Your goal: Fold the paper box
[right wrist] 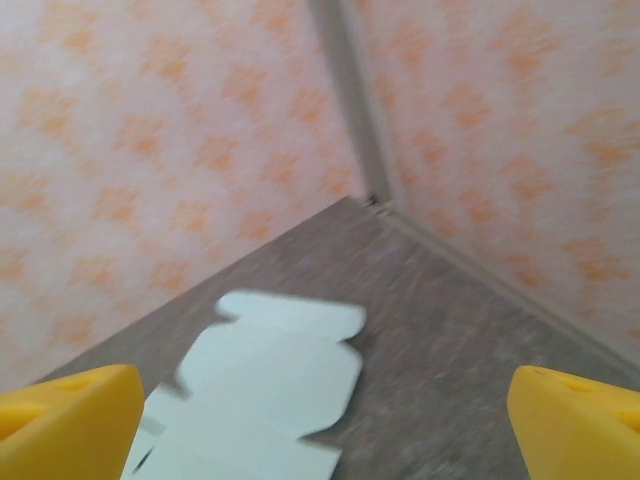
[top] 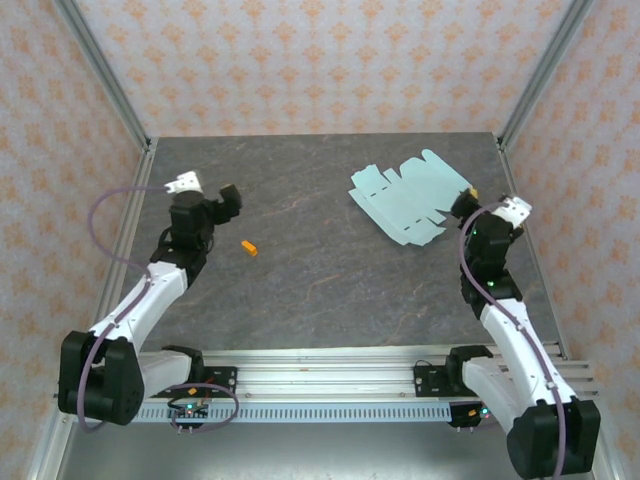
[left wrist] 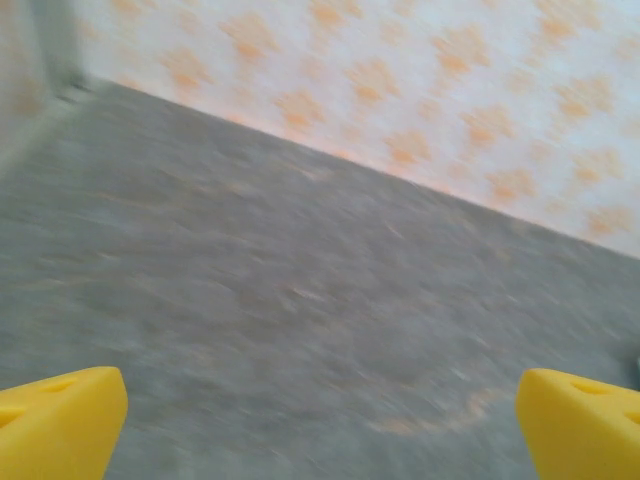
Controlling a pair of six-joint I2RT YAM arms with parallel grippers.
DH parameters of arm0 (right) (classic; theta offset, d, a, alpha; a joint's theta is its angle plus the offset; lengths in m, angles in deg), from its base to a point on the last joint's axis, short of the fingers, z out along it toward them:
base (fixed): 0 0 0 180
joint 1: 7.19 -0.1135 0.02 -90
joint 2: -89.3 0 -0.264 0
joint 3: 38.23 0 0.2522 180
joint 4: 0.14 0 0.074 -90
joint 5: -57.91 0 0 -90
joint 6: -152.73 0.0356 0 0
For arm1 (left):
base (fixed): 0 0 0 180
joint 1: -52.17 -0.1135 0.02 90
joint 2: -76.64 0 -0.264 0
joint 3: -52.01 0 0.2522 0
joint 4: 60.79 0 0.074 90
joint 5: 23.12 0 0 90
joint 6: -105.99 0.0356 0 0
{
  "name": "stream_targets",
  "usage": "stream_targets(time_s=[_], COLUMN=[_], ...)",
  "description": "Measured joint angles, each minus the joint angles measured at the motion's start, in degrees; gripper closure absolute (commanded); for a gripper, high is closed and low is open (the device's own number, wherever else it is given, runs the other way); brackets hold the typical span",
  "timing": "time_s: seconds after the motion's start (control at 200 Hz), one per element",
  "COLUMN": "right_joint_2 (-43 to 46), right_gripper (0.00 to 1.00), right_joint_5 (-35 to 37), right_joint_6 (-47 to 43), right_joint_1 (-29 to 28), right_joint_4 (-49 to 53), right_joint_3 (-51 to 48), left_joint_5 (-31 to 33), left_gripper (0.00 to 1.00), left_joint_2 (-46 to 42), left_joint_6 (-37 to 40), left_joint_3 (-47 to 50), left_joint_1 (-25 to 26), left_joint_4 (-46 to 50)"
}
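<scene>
Peach-patterned walls close in a dark grey, stone-look table (top: 300, 290), and we read it from the left. Our left gripper (left wrist: 320, 430) hangs over the left part of the table on a bent arm, its yellow fingers (left wrist: 60, 420) spread wide with nothing between them but bare tabletop. A small orange scrap (top: 249, 247) lies just right of that arm, well apart from anything that matters.

Further right, in the far right quarter, the paper box (top: 410, 195) lies as a flat, unfolded sheet, set askew to the table edges, its tabbed edge facing the back wall.

Our right gripper (right wrist: 320, 420) is plainly the nearer one. From above it sits at the sheet's right corner; it does not touch. Its fingers (right wrist: 70, 415) stand wide and hold nothing. From the wrist, the sheet lies ahead and left of centre. The right arm reaches up from its base, elbow bent, and points left and away toward the card, so we judge it will make the first move.
</scene>
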Motion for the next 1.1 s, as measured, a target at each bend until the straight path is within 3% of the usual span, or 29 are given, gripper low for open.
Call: stream_targets(time_s=[0.155,0.28,0.45,0.641,1.101], right_joint_2=[-11.06,-24.39,-39.8,-50.95,-61.07], right_gripper=[0.07,0.14,0.18,0.25,0.5], right_joint_5=[-5.14,-7.43,-9.62,-10.58,-3.76], right_joint_6=[-2.97,-8.66,-15.63,-20.96,-26.51], right_joint_1=[-12.85,-19.69,-20.06,-20.09,-20.55], right_joint_4=[9.66,16.04,23.02,28.33,32.13], right_joint_3=[9.51,17.51,25.46,32.09,36.24], left_joint_5=[-3.21,-4.57,-4.37,-2.91,-1.49], left_gripper=[0.05,0.07,0.07,0.06,0.06], left_joint_2=[5.38,7.96,8.48,8.48,8.48], left_joint_6=[-1.97,-2.93,-3.82,-3.87,-3.82], left_joint_3=[-5.62,-7.65,-7.87,-7.87,-7.89], left_joint_1=[10.6,14.16,14.45,14.45,14.45], left_joint_4=[4.0,5.49,9.03,12.26,15.06])
